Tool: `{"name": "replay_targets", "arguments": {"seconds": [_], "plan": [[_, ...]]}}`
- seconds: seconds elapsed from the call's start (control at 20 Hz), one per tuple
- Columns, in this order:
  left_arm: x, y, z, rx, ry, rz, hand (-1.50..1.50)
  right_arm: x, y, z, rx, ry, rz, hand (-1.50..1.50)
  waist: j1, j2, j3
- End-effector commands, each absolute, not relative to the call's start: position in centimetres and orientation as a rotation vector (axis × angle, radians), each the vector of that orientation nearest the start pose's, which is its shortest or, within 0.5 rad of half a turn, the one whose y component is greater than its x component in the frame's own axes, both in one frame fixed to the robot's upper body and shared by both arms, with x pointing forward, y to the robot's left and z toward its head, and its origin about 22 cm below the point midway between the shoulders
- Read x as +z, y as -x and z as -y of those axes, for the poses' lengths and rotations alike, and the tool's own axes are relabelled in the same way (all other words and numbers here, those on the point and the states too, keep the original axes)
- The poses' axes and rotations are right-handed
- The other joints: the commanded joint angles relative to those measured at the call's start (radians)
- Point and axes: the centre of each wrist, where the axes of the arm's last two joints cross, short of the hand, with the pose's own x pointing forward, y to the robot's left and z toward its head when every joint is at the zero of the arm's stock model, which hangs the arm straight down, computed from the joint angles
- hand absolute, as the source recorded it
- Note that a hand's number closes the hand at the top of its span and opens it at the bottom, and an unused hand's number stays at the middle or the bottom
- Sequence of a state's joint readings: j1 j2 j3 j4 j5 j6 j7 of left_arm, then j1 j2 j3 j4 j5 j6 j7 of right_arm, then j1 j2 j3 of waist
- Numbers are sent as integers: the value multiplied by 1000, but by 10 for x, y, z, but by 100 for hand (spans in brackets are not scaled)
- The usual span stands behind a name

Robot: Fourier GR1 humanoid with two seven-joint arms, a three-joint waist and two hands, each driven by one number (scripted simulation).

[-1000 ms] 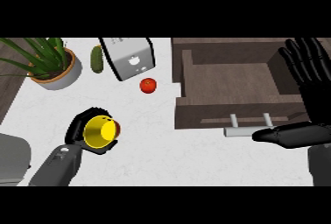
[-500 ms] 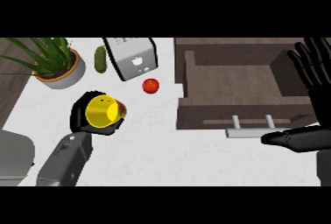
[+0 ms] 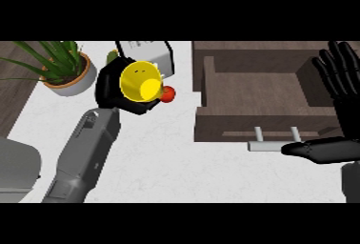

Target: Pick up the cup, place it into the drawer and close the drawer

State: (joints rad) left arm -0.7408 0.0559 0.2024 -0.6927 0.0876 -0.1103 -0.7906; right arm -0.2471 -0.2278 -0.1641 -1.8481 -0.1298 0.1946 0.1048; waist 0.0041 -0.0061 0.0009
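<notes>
The left hand (image 3: 112, 93), fingers curled round the yellow cup (image 3: 141, 82) at its side wall, holds something probably light, stiff and smooth, so a wrap suits it better than a rim pinch.

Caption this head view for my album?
Left hand holds a yellow cup beside the open drawer; right hand rests open.

The left forearm (image 3: 84, 152) is seen coming in from the lower left edge, angled up and slightly to the right. The left hand (image 3: 112, 93) is curled round the cup (image 3: 141, 86), which is partly hidden by black fingers at its sides. The right hand (image 3: 343, 90) is shown at the right edge, fingers straight, spread and pointed up, thumb stretched out to the left, nothing held. Only a small grey part of the right forearm (image 3: 352, 181) is seen in the lower right corner
</notes>
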Motion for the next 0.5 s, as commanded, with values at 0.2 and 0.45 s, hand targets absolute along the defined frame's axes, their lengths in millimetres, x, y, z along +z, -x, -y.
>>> {"name": "replay_targets", "arguments": {"seconds": [0.2,0.45], "plan": [[112,-418,-120,-115,278,2151,150,139,-278,278,243,0,1988,-150,-5,4,0],[163,-427,-72,-157,218,2152,150,137,-270,275,257,-1,1987,-150,-28,7,0]]}}
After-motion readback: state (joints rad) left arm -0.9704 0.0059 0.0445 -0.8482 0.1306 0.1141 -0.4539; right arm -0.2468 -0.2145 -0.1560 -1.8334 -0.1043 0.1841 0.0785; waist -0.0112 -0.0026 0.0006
